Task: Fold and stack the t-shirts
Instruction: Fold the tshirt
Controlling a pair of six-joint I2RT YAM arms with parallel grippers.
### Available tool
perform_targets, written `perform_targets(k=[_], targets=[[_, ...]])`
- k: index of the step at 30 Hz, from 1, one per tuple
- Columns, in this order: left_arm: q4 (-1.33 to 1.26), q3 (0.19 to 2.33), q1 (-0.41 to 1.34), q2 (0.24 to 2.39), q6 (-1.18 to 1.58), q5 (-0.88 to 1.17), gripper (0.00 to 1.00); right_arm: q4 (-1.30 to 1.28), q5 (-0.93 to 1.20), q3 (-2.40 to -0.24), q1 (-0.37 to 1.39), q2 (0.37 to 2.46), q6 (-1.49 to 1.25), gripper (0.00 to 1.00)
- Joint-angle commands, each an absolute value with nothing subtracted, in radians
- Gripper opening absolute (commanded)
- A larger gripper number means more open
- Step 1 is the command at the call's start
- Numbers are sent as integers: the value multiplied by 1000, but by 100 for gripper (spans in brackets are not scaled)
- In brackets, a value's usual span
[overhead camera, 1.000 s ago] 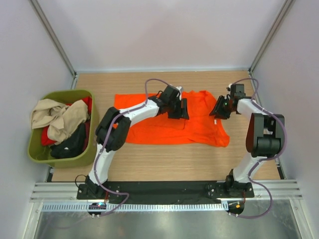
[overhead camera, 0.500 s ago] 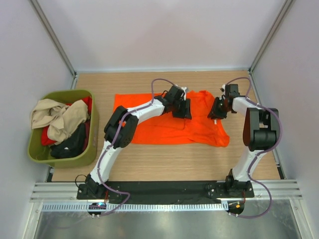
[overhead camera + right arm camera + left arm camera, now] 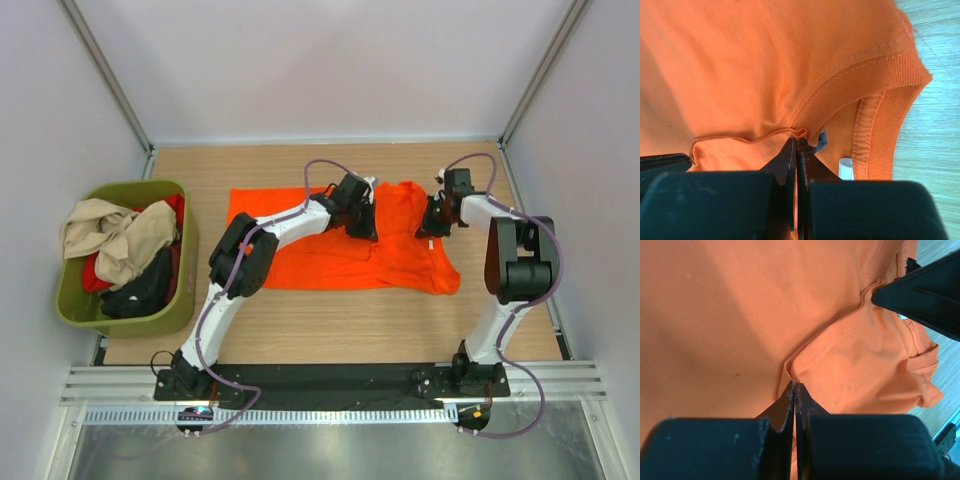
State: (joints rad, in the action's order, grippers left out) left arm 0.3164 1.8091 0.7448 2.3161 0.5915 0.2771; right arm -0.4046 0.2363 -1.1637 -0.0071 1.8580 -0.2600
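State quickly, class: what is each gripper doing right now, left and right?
Left gripper: closed, pinching a fold of the orange t-shirt.
Right gripper: closed, pinching a seam edge of the orange t-shirt.

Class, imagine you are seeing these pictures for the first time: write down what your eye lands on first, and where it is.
The bright orange t-shirt spread across the table's middle strikes first. The left pincer and right pincer are each shut on a fold of its cloth, the right one beside the ribbed collar. At the far left, an olive-green tub holds crumpled beige, red and black clothes.
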Motion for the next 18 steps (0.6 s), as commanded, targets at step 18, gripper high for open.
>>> perform_targets(k=[18], targets=[[342,1804,752,2215,557,169,12,-403,161,-1219,51,1733,-226,1]])
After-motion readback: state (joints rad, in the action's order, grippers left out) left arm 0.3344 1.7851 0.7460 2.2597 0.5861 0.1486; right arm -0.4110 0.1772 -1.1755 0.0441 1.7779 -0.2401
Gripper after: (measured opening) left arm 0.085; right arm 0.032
